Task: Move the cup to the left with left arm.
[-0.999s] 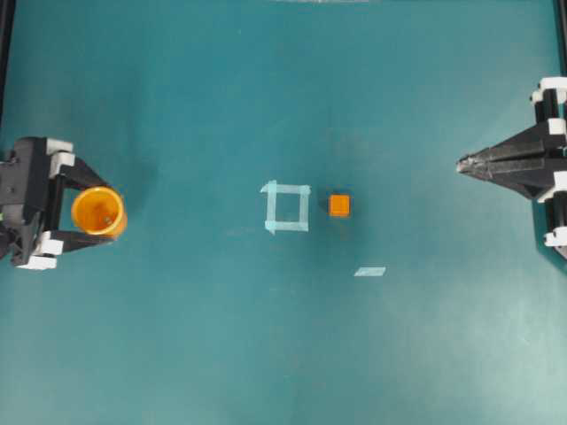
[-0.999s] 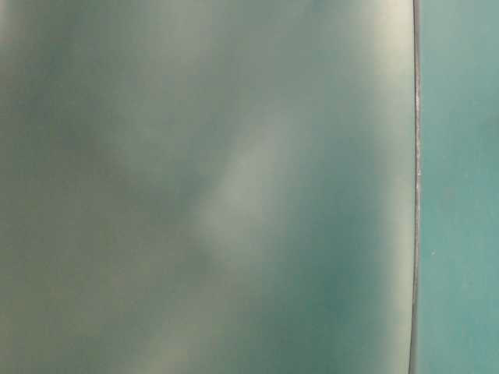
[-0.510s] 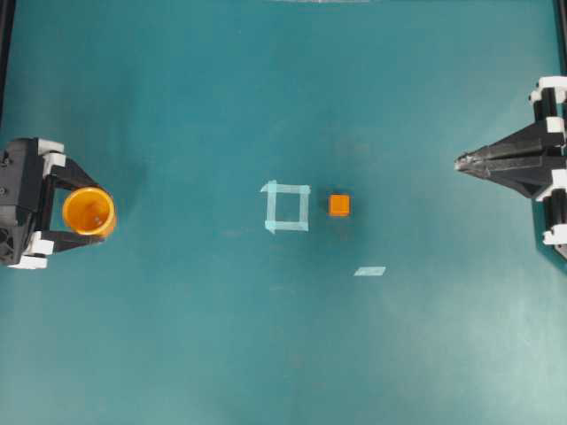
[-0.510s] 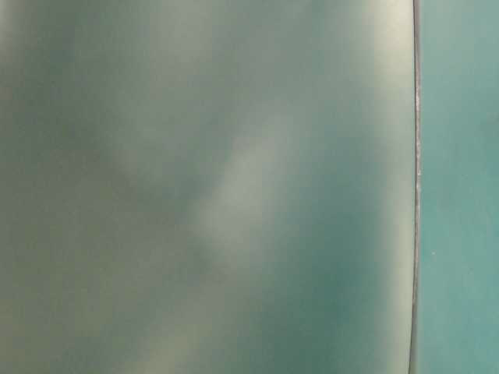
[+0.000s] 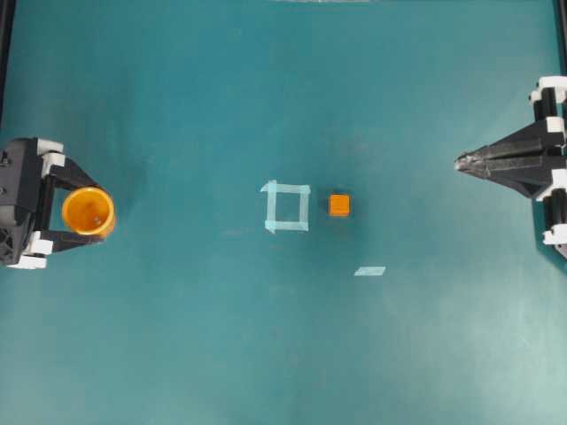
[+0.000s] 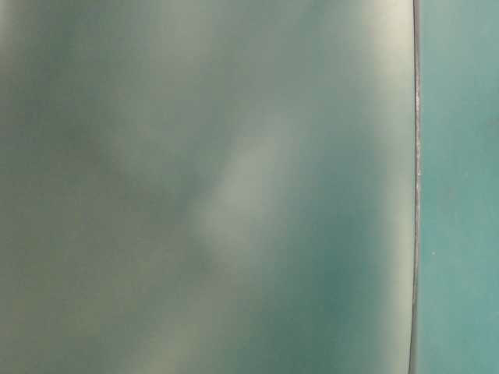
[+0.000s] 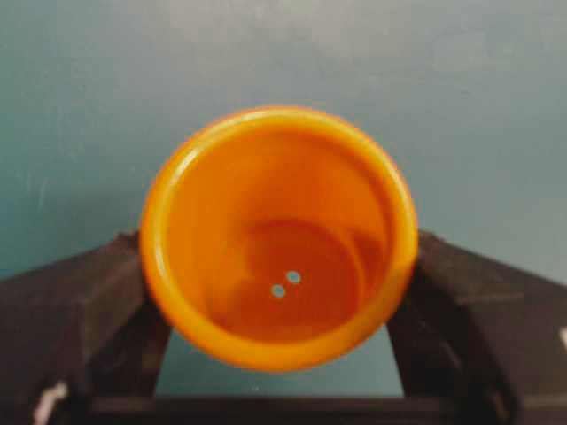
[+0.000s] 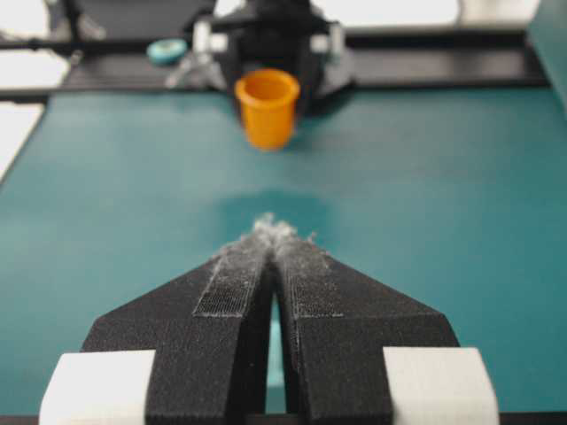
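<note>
At the far left of the overhead view the left gripper has its two black fingers clamped on the cup, one on each side of its wall. The cup is orange-yellow with a lighter rim, upright, mouth up. From the right wrist view it seems to hang just above the teal table, though I cannot be sure of the gap. In the left wrist view the cup fills the middle of the picture between the dark fingers; its inside is plain orange with two small pale dots on the bottom. No brand, label or lettering can be read on it.

Near the middle of the table lies a square outline of pale tape, and just to its right, apart from it, a small orange cube. A short loose strip of tape lies further right and nearer the lower edge. None of these bears any writing.

At the far right the right gripper points toward the middle, well apart from the cube; its fingers are together at the tips. The right wrist view shows the same: the black fingertips meet, with pale fluff on them, and the cup stands far off across the table.

The table-level view is a blurred grey-green surface with one thin vertical edge at the right; nothing legible shows there.
</note>
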